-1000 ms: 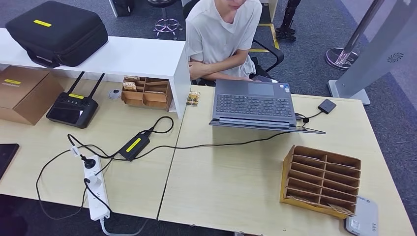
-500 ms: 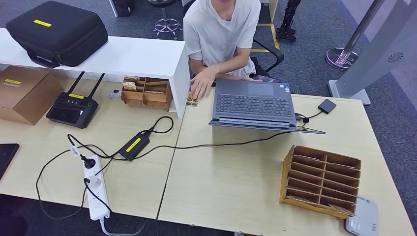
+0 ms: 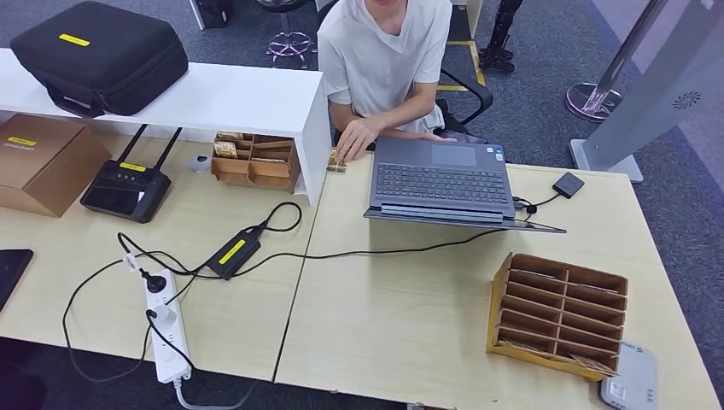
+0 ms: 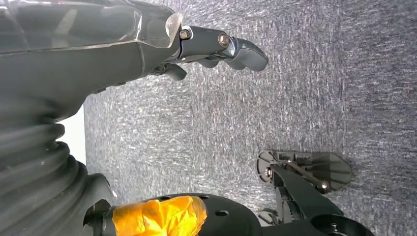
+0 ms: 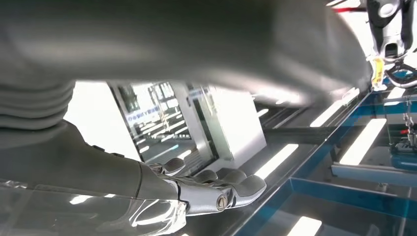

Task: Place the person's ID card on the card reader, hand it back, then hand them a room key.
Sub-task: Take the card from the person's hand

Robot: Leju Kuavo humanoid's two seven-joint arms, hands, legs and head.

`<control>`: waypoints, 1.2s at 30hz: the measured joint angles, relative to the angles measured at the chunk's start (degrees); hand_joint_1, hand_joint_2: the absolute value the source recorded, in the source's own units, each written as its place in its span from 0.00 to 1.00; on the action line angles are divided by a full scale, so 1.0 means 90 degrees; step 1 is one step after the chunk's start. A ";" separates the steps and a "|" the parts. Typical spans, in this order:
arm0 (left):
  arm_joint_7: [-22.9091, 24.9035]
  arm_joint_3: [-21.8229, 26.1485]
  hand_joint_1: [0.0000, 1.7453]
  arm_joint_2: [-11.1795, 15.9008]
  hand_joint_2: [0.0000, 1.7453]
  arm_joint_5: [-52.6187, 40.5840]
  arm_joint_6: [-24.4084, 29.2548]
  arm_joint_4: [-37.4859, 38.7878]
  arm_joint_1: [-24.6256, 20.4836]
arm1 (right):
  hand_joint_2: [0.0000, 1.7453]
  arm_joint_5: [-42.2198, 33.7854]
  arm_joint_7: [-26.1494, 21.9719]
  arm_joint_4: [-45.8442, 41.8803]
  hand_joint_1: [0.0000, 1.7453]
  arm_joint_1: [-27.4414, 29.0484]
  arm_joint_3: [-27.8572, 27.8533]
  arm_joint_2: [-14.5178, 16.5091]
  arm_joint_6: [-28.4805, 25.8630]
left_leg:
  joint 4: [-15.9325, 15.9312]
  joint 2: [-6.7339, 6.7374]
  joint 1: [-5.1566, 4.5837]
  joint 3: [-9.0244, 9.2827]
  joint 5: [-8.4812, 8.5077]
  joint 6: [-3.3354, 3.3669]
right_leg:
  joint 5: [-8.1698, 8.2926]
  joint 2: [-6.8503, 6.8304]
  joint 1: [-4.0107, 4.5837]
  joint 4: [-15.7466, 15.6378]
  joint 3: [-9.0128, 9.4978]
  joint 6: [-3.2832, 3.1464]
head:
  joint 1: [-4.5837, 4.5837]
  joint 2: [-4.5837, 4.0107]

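Light wooden desk (image 3: pixel 410 307) holds small patterned ID card (image 3: pixel 336 162) under person's fingertips (image 3: pixel 345 154) beside grey laptop (image 3: pixel 440 181); left hand (image 4: pixel 216 49) and right hand (image 5: pixel 216 189) empty, fingers loosely extended.

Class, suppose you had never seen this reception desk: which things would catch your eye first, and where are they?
Probably the person in a white T-shirt seated behind the desk, one hand on a small card beside the open laptop. Next, the wooden slotted rack at the desk's near right corner, with the white card reader beside it, and the black case on the white shelf.
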 joint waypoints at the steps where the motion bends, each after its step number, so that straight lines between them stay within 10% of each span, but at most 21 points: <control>1: 0.0000 -0.0013 0.00 0.0007 1.00 -0.0025 -0.0009 0.0000 -0.0001 | 1.00 -0.0022 0.0270 0.0081 0.00 0.0070 0.0317 -0.0231 -0.0184 | 0.0001 0.0002 -0.0001 0.0002 -0.0001 0.0001 | 0.0000 0.0003 0.0000 0.0000 0.0000 0.0000 | 0.0001 0.0000; 14: 0.0061 -0.0137 0.00 0.0043 1.00 -0.0182 -0.0040 0.0000 0.0000 | 1.00 0.0102 0.1273 0.0762 0.00 0.0312 0.2528 -0.1839 -0.0979 | 0.0002 0.0002 0.0000 0.0008 -0.0001 0.0002 | 0.0000 -0.0002 0.0004 0.0002 -0.0001 -0.0001 | -0.0002 0.0000; 27: 0.0124 -0.0347 0.00 0.0095 1.00 -0.0502 -0.0129 0.0000 0.0000 | 1.00 0.0615 0.2215 0.1973 0.00 -0.0927 0.4114 -0.2825 -0.1105 | 0.0004 0.0003 -0.0002 0.0010 0.0004 0.0003 | 0.0003 -0.0002 0.0003 0.0002 0.0001 -0.0001 | -0.0001 0.0000; 31: 0.0162 -0.0393 0.00 0.0116 0.00 -0.0506 -0.0278 0.0000 -0.0001 | 1.00 0.0682 0.2330 0.2405 0.00 -0.1562 0.4495 -0.2973 -0.1031 | 0.0004 0.0004 -0.0002 0.0011 0.0006 0.0002 | 0.0004 0.0000 0.0003 0.0003 0.0001 -0.0002 | -0.0002 0.0000; 32: 0.0157 -0.0397 0.00 0.0122 0.00 -0.0503 -0.0330 0.0000 0.0000 | 1.00 0.0697 0.2354 0.2511 0.00 -0.1719 0.4587 -0.2998 -0.1015 | 0.0004 0.0003 -0.0001 0.0012 0.0007 0.0001 | 0.0004 -0.0001 0.0003 0.0003 0.0001 -0.0002 | -0.0002 0.0000; 36: 0.0134 -0.0431 0.00 0.0138 1.00 -0.0550 -0.0446 0.0000 0.0001 | 1.00 0.0707 0.2436 0.2874 0.00 -0.2233 0.4888 -0.3077 -0.0991 | 0.0004 -0.0001 -0.0002 0.0011 0.0010 0.0002 | 0.0004 -0.0005 0.0003 0.0003 0.0001 -0.0002 | -0.0002 0.0000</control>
